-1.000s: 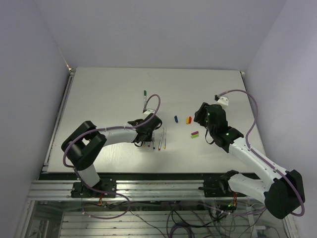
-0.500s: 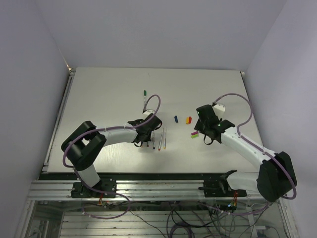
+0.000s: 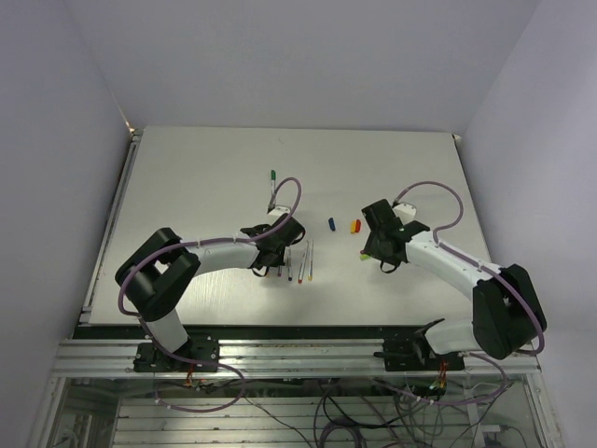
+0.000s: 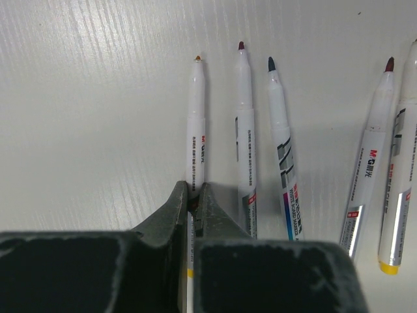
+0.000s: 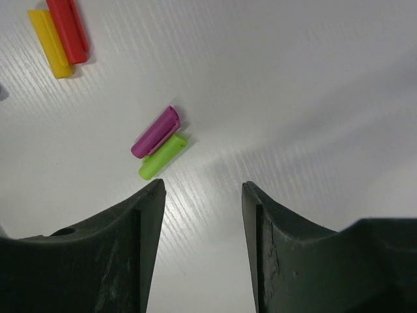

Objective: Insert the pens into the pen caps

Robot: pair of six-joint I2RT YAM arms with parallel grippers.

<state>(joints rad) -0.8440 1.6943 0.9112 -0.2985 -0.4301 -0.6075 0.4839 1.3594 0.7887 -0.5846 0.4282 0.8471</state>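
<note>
Several white pens lie side by side on the table in the left wrist view. My left gripper [image 4: 192, 193] is shut on the leftmost pen [image 4: 196, 124], which has a yellowish tip and still lies flat. Beside it are a purple-tipped pen [image 4: 244, 130], a dark-tipped pen [image 4: 280, 137] and a red-tipped pen [image 4: 371, 163]. My right gripper [image 5: 203, 189] is open just above the table, with nothing between its fingers. The green cap [image 5: 162, 157] and purple cap [image 5: 155, 132] lie together just ahead of its left finger. The red cap [image 5: 68, 29] and yellow cap [image 5: 49, 42] lie farther off.
A blue cap [image 3: 331, 223] lies left of the red and yellow pair [image 3: 354, 225]. One pen with a green end [image 3: 271, 187] lies alone farther back, behind the left arm. The table's raised edge [image 3: 131, 187] runs along the left.
My left gripper has closed on the leftmost pen. My right arm has swung left and down to the green and purple caps, staying open.
</note>
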